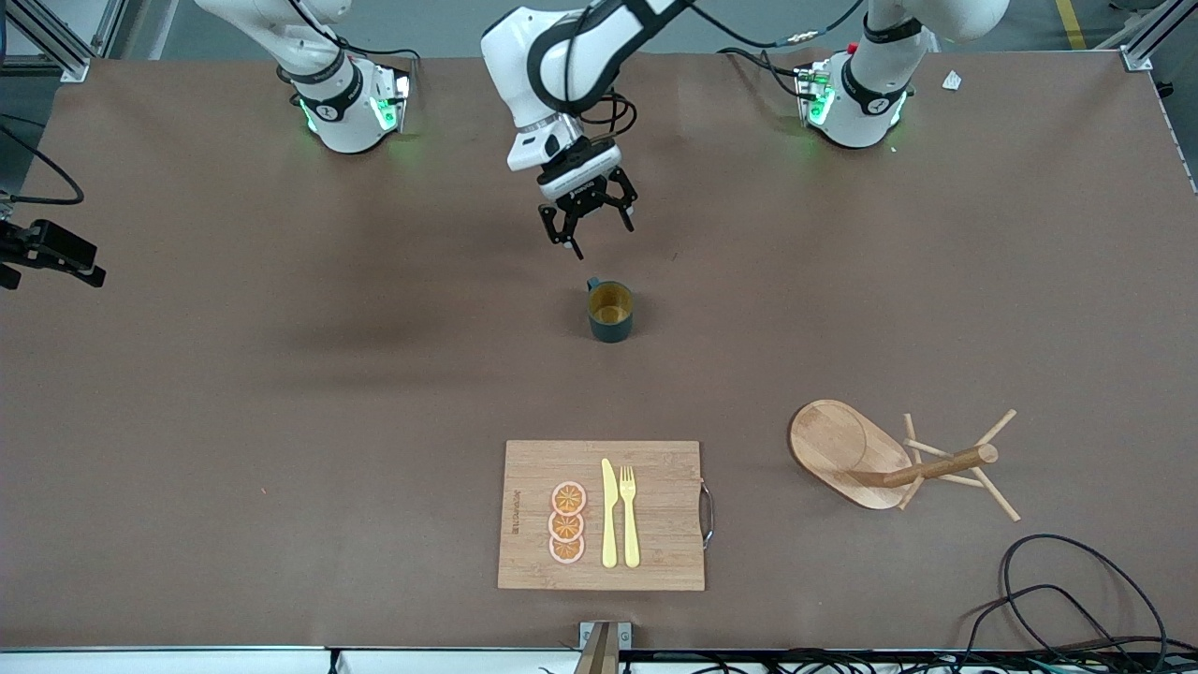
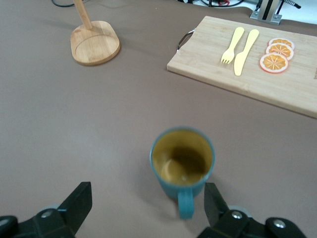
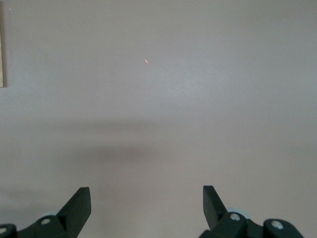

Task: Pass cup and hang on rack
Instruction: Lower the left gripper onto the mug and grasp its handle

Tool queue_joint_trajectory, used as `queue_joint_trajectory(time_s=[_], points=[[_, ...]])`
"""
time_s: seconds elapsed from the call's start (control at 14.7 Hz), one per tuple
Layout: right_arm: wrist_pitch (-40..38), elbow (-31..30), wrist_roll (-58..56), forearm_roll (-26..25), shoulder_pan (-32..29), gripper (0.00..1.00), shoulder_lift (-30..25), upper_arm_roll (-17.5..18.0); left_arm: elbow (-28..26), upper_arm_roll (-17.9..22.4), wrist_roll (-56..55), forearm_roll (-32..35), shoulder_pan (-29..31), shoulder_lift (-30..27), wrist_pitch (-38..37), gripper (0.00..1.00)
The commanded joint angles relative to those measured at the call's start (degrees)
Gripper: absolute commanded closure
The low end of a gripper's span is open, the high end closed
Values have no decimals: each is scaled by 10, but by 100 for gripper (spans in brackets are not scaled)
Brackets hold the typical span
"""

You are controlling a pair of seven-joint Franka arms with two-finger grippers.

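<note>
The teal cup (image 1: 610,312) stands upright mid-table, its tan inside showing and its small handle (image 2: 185,204) turned toward the robots' bases. My left gripper (image 1: 599,236) hangs open over the table beside the cup, on the handle's side. In the left wrist view the cup (image 2: 182,163) sits just ahead of the spread fingers (image 2: 79,198), with nothing between them. The wooden rack (image 1: 936,465) stands on its oval base (image 1: 838,447) toward the left arm's end, nearer the front camera than the cup. My right gripper (image 3: 146,196) is open over bare table and is partly in the front view.
A bamboo cutting board (image 1: 655,524) near the front edge carries three orange slices (image 1: 567,522), a yellow knife (image 1: 608,513) and a fork (image 1: 629,515). Black cables (image 1: 1058,599) lie at the front corner at the left arm's end. My right gripper (image 1: 51,251) juts in at the right arm's end.
</note>
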Motion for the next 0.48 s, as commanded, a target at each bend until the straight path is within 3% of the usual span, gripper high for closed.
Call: queue_joint_trajectory(time_s=[0.0, 0.14, 0.41], points=[[11, -36, -6, -4, -4, 0, -31, 19, -6, 4, -77, 71, -22, 31, 4, 0], [15, -36, -3, -4, -3, 0, -32, 45, -2, 4, -96, 122, -23, 58, 3, 0], [21, -38, -3, -4, 10, 0, -34, 45, 0, 6, -101, 192, -23, 91, 0, 4]])
